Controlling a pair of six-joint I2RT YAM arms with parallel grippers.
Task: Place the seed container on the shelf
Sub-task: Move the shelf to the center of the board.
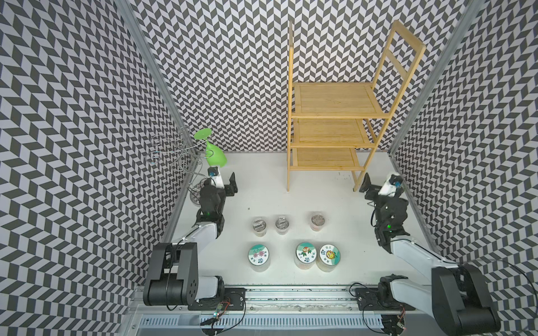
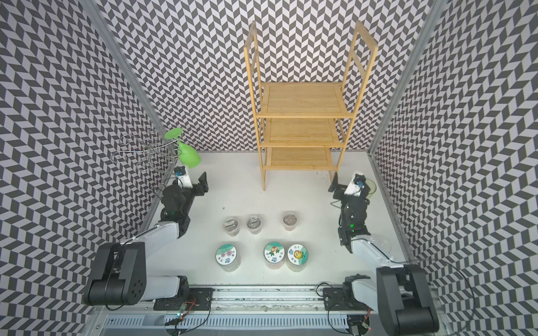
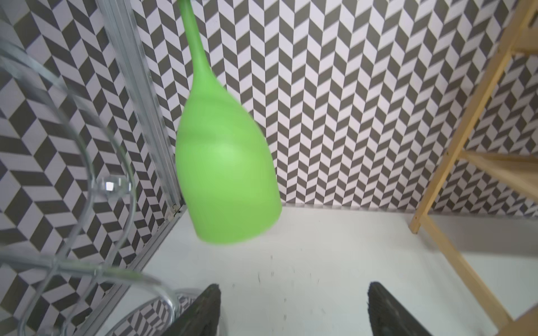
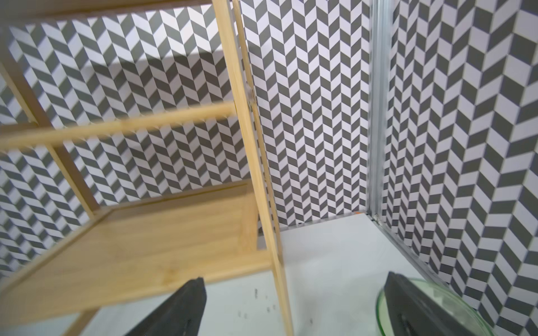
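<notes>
At the back of the counter (image 1: 291, 197) stands the shelf (image 1: 334, 101), all three tiers bare. The arms sit one on each side. The left tool (image 3: 294, 286) has its jaws apart beneath the green glass (image 3: 227, 163), and the right tool (image 4: 295, 277) is spread wide by a shelf leg. Both are empty. The seed container is presumably among the six jars (image 1: 305, 252) mid-counter, but the lids are too small for us to say which. We'd drop straight over it, squeeze below the lid, keep it upright and avoid its neighbours.

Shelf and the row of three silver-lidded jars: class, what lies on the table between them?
Only bare white table, with a few dark specks, separates the shelf from the silver-lidded jars; both top views show it.
</notes>
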